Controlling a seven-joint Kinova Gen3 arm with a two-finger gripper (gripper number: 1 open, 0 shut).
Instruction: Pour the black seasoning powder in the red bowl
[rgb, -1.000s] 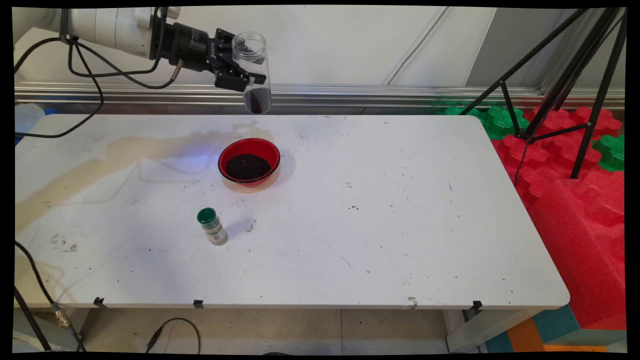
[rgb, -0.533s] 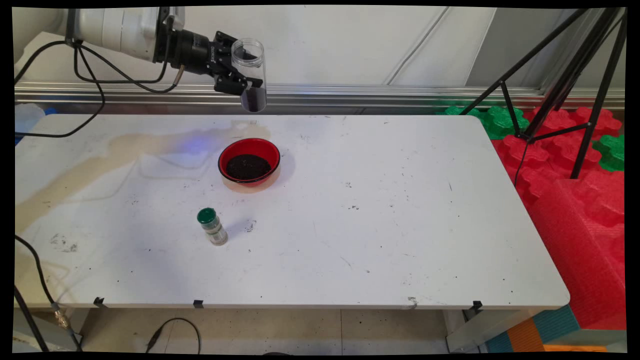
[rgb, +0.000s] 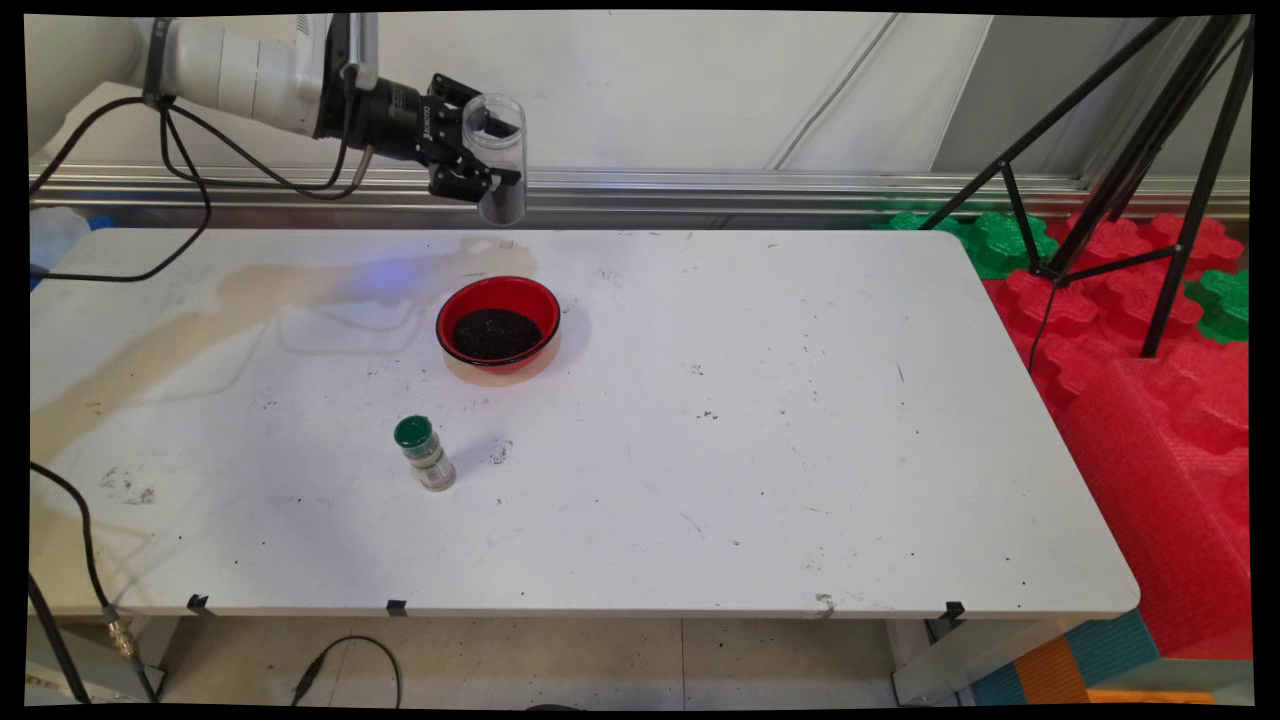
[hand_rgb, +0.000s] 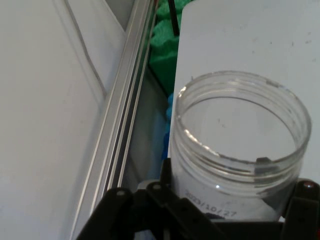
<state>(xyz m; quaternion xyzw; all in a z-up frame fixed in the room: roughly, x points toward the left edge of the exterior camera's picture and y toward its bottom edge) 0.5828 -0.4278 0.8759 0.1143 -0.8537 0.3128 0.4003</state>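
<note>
Clear jar (rgb: 495, 155) clamped upright in hand (rgb: 478, 150), mouth up so dark grains stay in; held above worktop's (rgb: 800, 450) far edge, behind red bowl (rgb: 498, 324).

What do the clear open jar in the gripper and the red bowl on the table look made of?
Clear open jar: probably transparent glossy plastic; the wall shows through and the threaded rim glints. Red bowl: smooth shiny plastic or glazed ceramic, undecidable; it holds dark grains.

A robot lab: stained white table (rgb: 700, 480), black tripod (rgb: 1130, 170), red and green foam blocks (rgb: 1150, 400).
</note>
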